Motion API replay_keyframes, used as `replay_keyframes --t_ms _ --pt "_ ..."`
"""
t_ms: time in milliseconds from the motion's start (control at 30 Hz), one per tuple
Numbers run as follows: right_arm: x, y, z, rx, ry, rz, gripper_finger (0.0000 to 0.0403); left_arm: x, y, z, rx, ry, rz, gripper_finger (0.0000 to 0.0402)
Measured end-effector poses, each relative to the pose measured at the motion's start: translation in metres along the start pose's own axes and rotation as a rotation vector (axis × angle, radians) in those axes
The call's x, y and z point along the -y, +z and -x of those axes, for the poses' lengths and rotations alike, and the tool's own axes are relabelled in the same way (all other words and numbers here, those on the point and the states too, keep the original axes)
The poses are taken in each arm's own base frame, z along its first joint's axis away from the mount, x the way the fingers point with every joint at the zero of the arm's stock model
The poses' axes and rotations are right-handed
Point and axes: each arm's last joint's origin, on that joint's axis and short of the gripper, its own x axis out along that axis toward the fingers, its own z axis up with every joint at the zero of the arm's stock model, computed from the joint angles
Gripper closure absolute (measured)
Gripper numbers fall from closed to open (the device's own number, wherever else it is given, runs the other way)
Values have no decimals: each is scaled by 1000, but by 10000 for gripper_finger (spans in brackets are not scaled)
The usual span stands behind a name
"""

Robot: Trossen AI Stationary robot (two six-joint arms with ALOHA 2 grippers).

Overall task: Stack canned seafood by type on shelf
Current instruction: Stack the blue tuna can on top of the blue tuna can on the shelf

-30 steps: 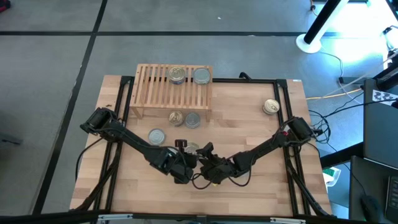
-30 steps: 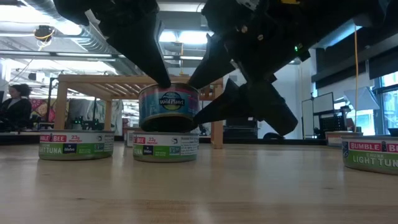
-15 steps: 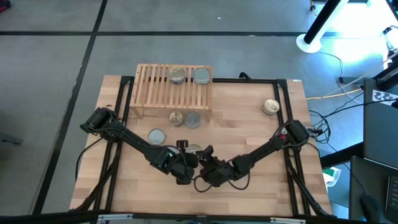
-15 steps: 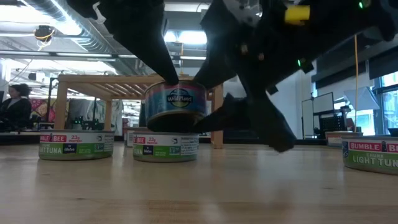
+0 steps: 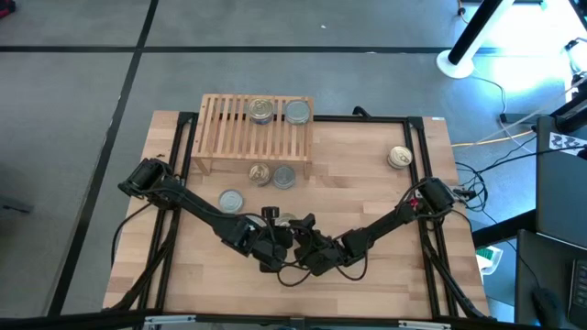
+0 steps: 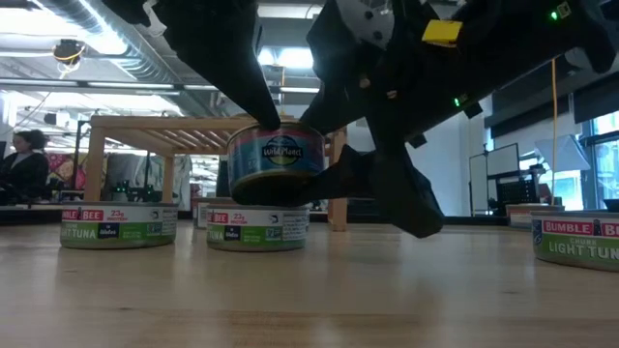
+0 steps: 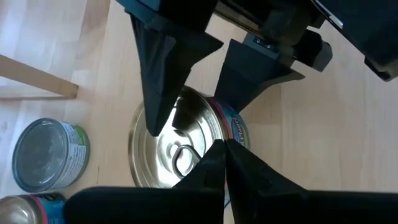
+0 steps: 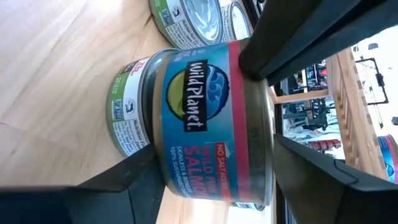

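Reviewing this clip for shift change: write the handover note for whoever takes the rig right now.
Right gripper grips the Wild Planet salmon can, lifted off the table. Left gripper, shut, touches the can's lid.
The shelf carries two cans.
Table: two cans in front of the shelf, one Bumble Bee can on the left, another under the arms, one far right.
Left: finish sorting and stacking by type.

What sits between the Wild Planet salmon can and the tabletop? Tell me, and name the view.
A Bumble Bee tuna can lies under the Wild Planet can, resting on the tabletop; low view.
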Motion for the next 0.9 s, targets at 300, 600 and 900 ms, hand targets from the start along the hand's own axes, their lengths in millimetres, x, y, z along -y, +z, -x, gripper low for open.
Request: replay_keyframes --t_ms 300,600,900 --pt "0 0 0 3 5 21 211 0 1 1 6 5 -17 359" --pt "9 10 1 21 -14 17 203 -16 17 42 -34 -1 -13 319" --pt "38 33 -2 54 -61 87 209 -60 21 119 66 -27 79 340"
